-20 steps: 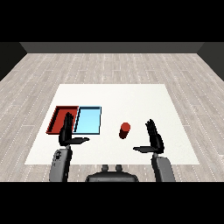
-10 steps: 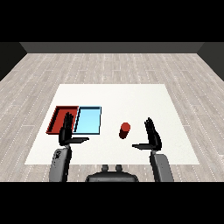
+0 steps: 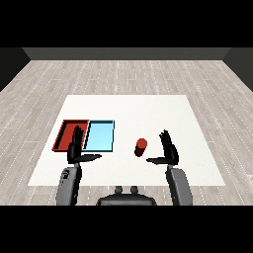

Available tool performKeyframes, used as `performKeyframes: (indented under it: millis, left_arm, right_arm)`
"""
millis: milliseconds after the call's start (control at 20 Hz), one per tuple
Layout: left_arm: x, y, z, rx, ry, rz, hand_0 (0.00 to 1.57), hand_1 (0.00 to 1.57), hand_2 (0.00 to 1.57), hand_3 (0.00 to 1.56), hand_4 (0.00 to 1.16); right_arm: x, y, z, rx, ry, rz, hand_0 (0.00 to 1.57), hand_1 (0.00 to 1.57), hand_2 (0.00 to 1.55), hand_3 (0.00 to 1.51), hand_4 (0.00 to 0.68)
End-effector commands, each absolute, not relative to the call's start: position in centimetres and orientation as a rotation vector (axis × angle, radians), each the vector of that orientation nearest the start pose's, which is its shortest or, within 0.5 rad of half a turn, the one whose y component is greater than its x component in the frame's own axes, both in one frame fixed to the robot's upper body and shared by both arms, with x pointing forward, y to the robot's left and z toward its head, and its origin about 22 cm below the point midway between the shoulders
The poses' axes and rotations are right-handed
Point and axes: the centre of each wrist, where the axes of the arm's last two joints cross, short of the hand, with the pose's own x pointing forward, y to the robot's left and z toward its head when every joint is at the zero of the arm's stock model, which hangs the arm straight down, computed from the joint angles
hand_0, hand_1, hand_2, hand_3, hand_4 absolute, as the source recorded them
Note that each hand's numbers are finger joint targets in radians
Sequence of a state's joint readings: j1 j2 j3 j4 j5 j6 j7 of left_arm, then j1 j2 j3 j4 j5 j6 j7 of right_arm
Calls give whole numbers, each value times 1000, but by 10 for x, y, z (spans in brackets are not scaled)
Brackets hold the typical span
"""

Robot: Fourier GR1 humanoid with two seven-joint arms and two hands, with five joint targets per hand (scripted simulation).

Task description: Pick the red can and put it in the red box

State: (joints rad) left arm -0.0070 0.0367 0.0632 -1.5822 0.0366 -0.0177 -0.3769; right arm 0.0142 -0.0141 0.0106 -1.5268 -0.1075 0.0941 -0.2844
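A: Where is the can [image 3: 141,147] now?

B: It is on the white table [image 3: 148,111], right of the blue tray [image 3: 99,136] and a little nearer to the robot. It seems to stand upright. Nothing touches it.

A: And the right hand [image 3: 169,150]?

B: It is just to the right of the can, apart from it. The fingers [image 3: 165,138] are straight and point away from the robot, and the thumb [image 3: 154,159] goes out to the left, toward the can. The hand is spread and holds nothing.

A: What about the left hand [image 3: 76,149]?

B: It is in front of the red tray [image 3: 63,135], and in the view it covers the near right part of that tray. The fingers are also straight, and the thumb points to the right, below the blue tray. It is empty too.

A: How do the trays lie?

B: Side by side on the left part of the table, the red one at the left, the blue one touching it at the right. The can is in neither tray.
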Motion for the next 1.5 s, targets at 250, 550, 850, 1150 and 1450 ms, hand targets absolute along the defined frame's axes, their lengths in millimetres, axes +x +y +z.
performKeyframes:
  millis: [250, 550, 850, 1150, 1450]
  left_arm:
    - [232, 260, 10, 22, -1984, 40, 0, 0, 0, 0, 0]
    - [224, 266, 9, 4, -1979, 50, 0, 0, 0, 0, 0]
    - [231, 245, 13, 4, -1970, 50, 0, 0, 0, 0, 0]
    - [237, 265, 8, 8, -1971, 65, 0, 0, 0, 0, 0]
    - [257, 244, 2, 15, -1977, 58, 0, 0, 0, 0, 0]
  right_arm:
    - [252, -204, -39, 189, -1734, -79, 0, 0, 0, 0, 0]
    - [255, -196, -58, 226, -1749, -86, 0, 0, 0, 0, 0]
    - [254, -174, -71, 234, -1722, -142, 0, 0, 0, 0, 0]
    - [265, -181, -71, 231, -1718, -135, 0, 0, 0, 0, 0]
    - [277, -180, -81, 268, -1708, -135, 0, 0, 0, 0, 0]
